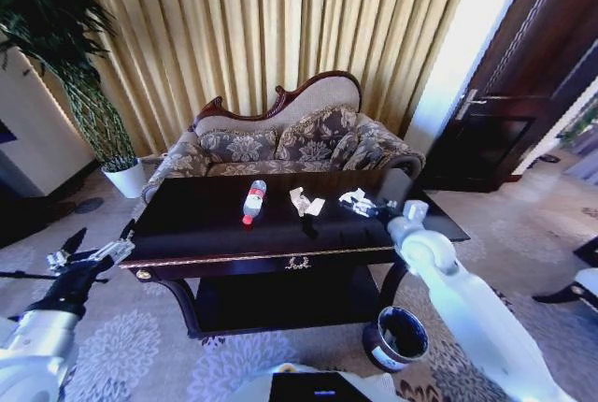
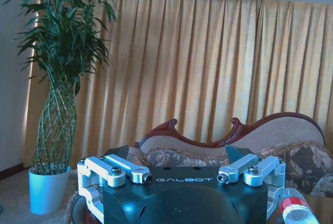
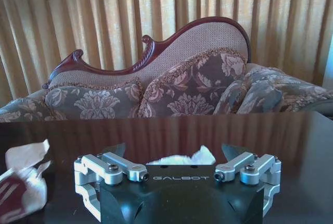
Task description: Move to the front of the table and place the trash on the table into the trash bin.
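Note:
The dark-brown table (image 1: 234, 243) stands right in front of me. On it lie a clear bottle (image 1: 254, 201) with a red cap, a white paper scrap (image 1: 306, 202) at the middle, and a crumpled white paper (image 1: 355, 200) to the right. My right gripper (image 1: 381, 206) reaches over the table's right part and is open, with that crumpled paper (image 3: 182, 158) lying just ahead of its fingers (image 3: 118, 149). Another scrap (image 3: 23, 174) lies off to one side. My left gripper (image 1: 98, 241) hangs open beside the table's left end, the bottle (image 2: 296, 211) near it. The trash bin (image 1: 396, 338) sits on the carpet below my right arm.
A patterned sofa (image 1: 280, 140) stands behind the table before gold curtains. A tall plant in a white pot (image 1: 126, 178) is at the back left. A dark door (image 1: 505, 112) is at the right. Patterned carpet surrounds the table.

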